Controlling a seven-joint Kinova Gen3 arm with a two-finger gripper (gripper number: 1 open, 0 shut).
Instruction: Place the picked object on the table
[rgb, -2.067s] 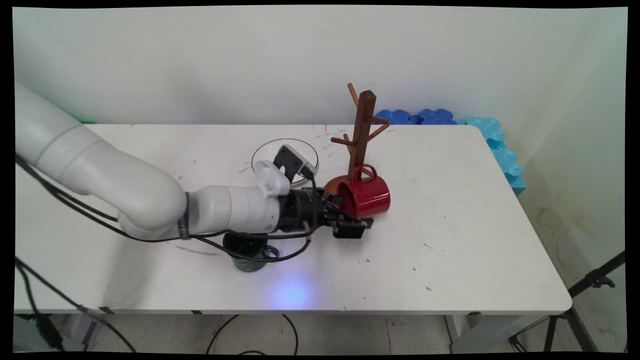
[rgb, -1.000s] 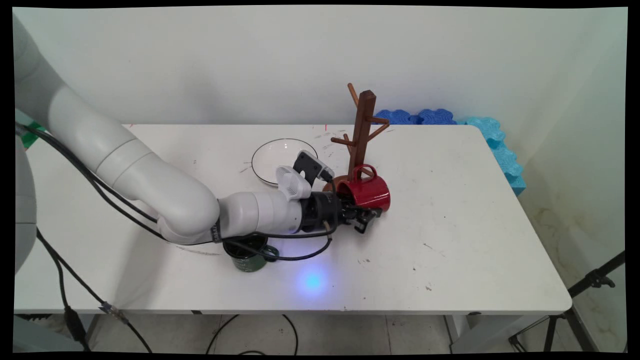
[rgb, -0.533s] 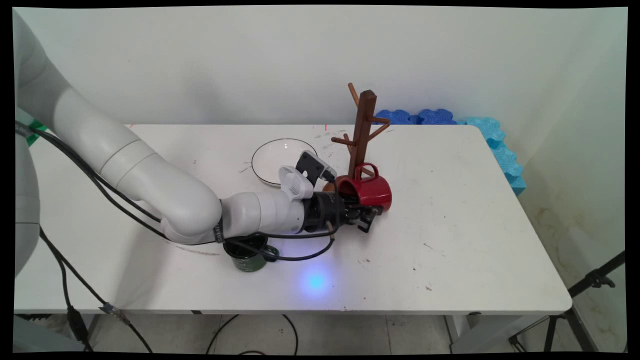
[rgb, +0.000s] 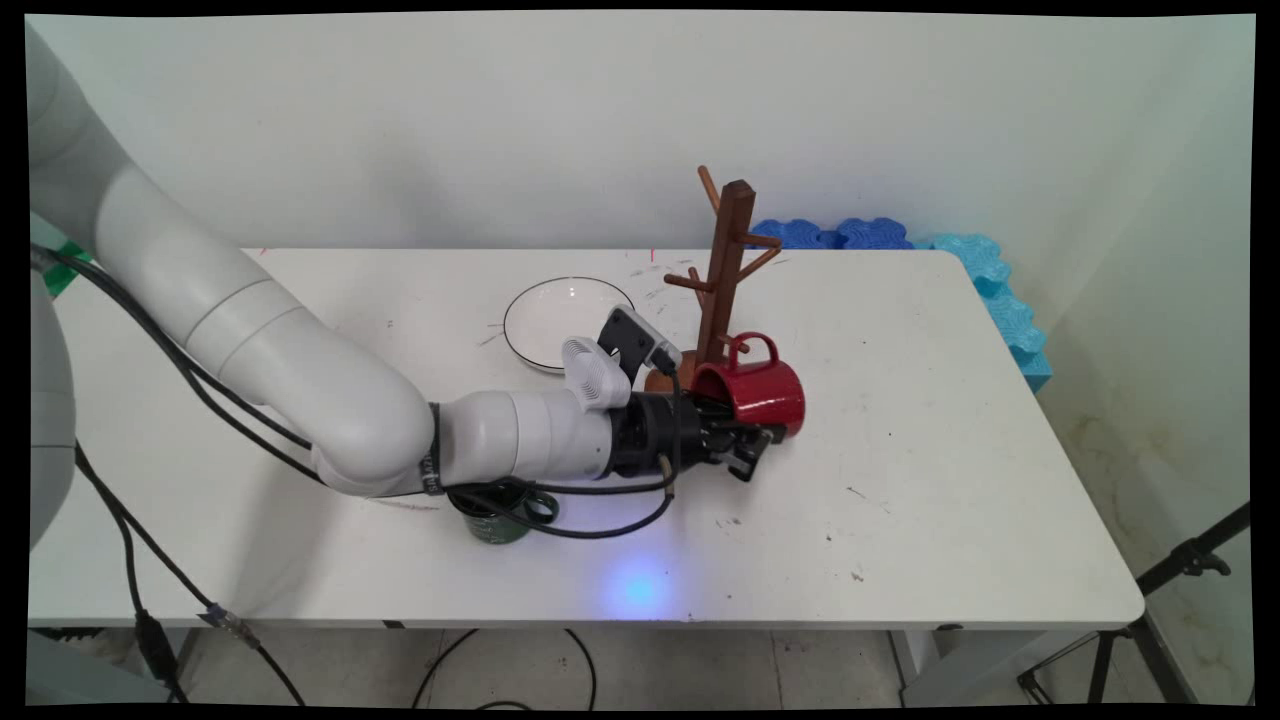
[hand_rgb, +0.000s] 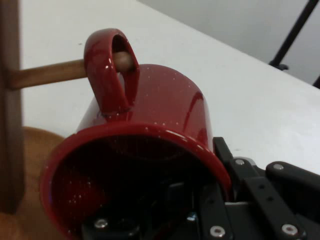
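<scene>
The red mug (rgb: 752, 395) lay on its side beside the wooden mug tree (rgb: 722, 270), its long axis roughly level, mouth toward the arm, handle upward with a peg end inside the loop. The gripper (rgb: 745, 445) pinched the mug's rim, one finger inside. A green mug (rgb: 500, 515) stood under the forearm, a white plate (rgb: 560, 320) behind, on the scuffed white table (rgb: 950, 450) before a pale wall (rgb: 450, 120).

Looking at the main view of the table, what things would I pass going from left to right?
Green mug → white plate → gripper, gripping the red mug's rim → blue foam pieces off the table's right end. The wooden mug tree overlaps the red mug.
</scene>
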